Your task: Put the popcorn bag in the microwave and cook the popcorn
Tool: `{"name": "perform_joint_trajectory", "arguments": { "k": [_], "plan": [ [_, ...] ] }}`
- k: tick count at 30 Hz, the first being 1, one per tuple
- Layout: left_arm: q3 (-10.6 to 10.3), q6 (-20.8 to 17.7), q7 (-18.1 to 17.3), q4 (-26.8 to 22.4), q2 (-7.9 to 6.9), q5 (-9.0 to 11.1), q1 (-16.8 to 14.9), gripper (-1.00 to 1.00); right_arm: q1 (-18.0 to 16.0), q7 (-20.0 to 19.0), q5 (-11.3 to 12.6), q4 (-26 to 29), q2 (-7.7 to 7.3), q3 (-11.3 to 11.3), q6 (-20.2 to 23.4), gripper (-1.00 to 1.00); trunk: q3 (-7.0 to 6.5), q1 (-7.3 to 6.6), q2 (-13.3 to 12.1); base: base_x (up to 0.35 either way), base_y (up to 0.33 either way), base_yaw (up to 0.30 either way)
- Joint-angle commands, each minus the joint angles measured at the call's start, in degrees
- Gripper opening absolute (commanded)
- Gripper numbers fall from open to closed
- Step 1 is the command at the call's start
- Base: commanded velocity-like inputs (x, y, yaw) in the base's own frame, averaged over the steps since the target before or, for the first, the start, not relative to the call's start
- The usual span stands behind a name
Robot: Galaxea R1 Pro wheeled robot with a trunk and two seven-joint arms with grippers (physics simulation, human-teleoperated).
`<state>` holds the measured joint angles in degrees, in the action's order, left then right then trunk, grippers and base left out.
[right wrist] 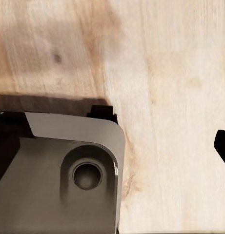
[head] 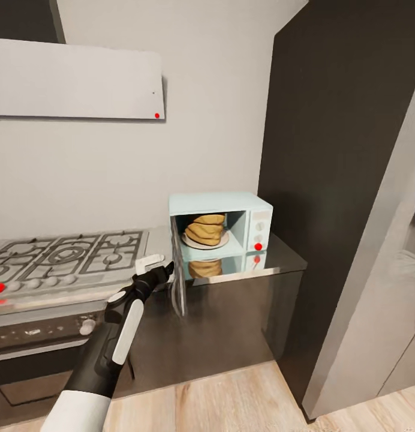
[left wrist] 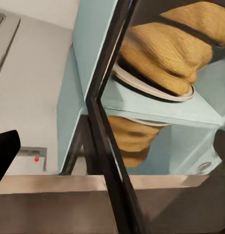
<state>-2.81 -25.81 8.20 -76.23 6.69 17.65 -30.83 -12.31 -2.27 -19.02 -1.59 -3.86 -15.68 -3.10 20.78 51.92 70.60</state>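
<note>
One popcorn bag [head: 205,229] inside microwave [head: 250,207]; left gripper [head: 165,271] at door edge [head: 178,270].

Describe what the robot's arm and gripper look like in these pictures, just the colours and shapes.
In the head view the left arm has a white section nearest the camera, then a glossy black rounded forearm with a long white oval panel along it. A small white patch sits near the wrist, which tapers to a black left gripper. No cables or markings can be made out. In the left wrist view a black fingertip shows.
</note>
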Motion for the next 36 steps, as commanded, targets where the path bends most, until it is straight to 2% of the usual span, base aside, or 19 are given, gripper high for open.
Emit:
{"name": "perform_joint_trajectory", "arguments": {
  "k": [1,10,15,23,25,28,31,36],
  "plan": [
    [-0.1,-0.2,0.48,-0.08,-0.01,0.82,-0.02,1.0,-0.08,-0.11,-0.42,-0.17,0.02,-0.48,-0.32,1.0,0.07,0.0,0.04,0.0,0.0,-0.253],
    [-0.37,-0.2,0.65,-0.14,0.18,0.72,-0.02,1.0,-0.08,-0.1,-0.49,-0.17,0.08,-0.49,-0.4,1.0,0.07,0.0,0.04,0.0,0.0,-0.253],
    [-4.49,-0.2,0.82,-0.14,0.25,0.71,-0.02,1.0,-0.08,-0.1,-0.49,-0.17,0.08,-0.49,-0.41,1.0,0.07,0.0,0.04,0.0,0.0,-0.253],
    [-5.08,-0.2,0.88,-0.21,0.23,0.54,-0.02,1.0,-0.08,-0.1,-0.49,-0.17,0.08,-0.49,-0.41,1.0,0.07,0.0,0.04,0.0,0.0,-0.253],
    [-5.1,-0.2,2.73,-0.16,0.29,0.58,-0.02,1.0,-0.08,-0.1,-0.49,-0.17,0.14,-0.5,-0.41,1.0,0.07,0.0,0.04,0.0,0.0,-0.253],
    [-5.15,-0.2,8.01,-0.18,0.34,0.88,-0.02,1.0,-0.08,-0.1,-0.49,-0.17,0.11,-0.5,-0.41,1.0,0.07,0.0,0.04,0.0,0.0,-0.202],
    [-5.11,-0.2,8.74,-0.15,0.36,0.9,-0.02,1.0,-0.08,-0.1,-0.49,-0.17,0.04,-0.62,-0.41,1.0,0.07,0.0,0.04,0.0,0.0,-0.029],
    [-5.14,-0.18,8.85,-0.14,1.19,1.04,-0.02,1.0,-0.08,-0.1,-0.52,-0.17,-0.34,-2.18,-2.33,1.0,0.07,0.0,0.04,0.0,0.0,-0.002]
  ]
}}
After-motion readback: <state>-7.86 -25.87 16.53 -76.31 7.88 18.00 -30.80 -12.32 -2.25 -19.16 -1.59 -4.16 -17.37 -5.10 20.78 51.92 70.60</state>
